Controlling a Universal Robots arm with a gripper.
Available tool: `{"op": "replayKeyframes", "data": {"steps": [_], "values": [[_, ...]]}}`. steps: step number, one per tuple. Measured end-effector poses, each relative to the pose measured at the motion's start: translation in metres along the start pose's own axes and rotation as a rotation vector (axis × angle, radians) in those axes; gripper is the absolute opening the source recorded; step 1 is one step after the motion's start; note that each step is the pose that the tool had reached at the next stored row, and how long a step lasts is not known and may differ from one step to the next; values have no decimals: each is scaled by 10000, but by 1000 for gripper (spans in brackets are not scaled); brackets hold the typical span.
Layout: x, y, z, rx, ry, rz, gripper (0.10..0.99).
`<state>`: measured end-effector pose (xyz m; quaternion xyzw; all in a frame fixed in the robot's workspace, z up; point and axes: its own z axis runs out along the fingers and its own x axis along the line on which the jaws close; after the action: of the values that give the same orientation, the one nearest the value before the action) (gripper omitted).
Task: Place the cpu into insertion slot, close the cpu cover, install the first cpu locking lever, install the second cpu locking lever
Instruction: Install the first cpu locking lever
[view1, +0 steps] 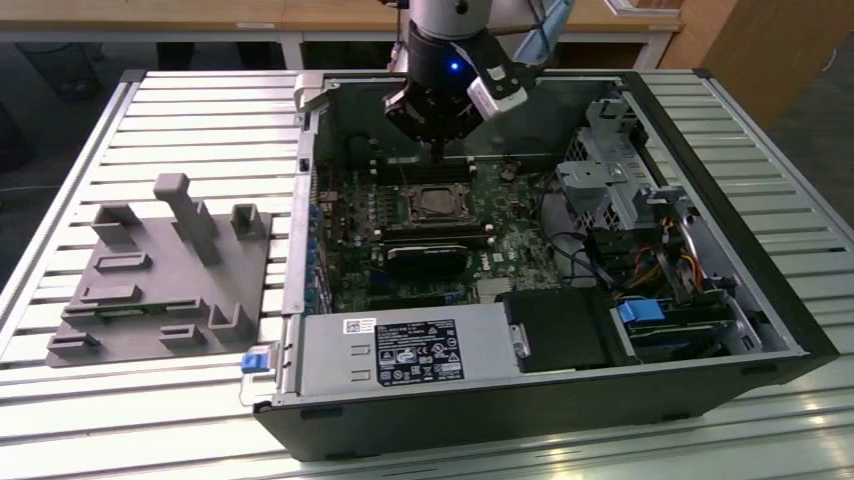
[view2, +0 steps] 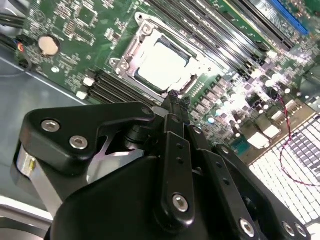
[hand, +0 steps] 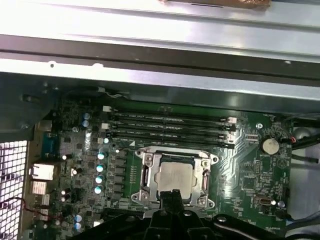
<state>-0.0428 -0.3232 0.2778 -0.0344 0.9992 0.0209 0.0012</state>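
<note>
On the green circuit board (hand: 250, 170) the cpu (hand: 175, 176) lies near the pressed-together claw (hand: 172, 194).

Arm (view1: 447, 20): is running off the exterior view's top edge.
Cover (hand: 172, 159): near edge is lying behind the end effector (hand: 172, 197) in the first wrist view.
Circuit board (view2: 75, 30): one stretch is sitting behind the end effector's black body in the second wrist view.
Chip (view1: 434, 207): is showing too small in the exterior view to tell from its frame.

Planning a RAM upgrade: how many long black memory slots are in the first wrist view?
4 slots, side by side between silvery socket and case wall; the end effector may hide others.
</note>
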Motion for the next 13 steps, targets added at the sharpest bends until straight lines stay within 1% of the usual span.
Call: {"op": "replayKeyframes", "data": {"steps": [3, 7, 13], "values": [[48, 4, 13, 0, -4, 35, 106], [91, 8, 42, 1, -15, 301, 106], [165, 12, 67, -18, -18, 325, 106]]}}
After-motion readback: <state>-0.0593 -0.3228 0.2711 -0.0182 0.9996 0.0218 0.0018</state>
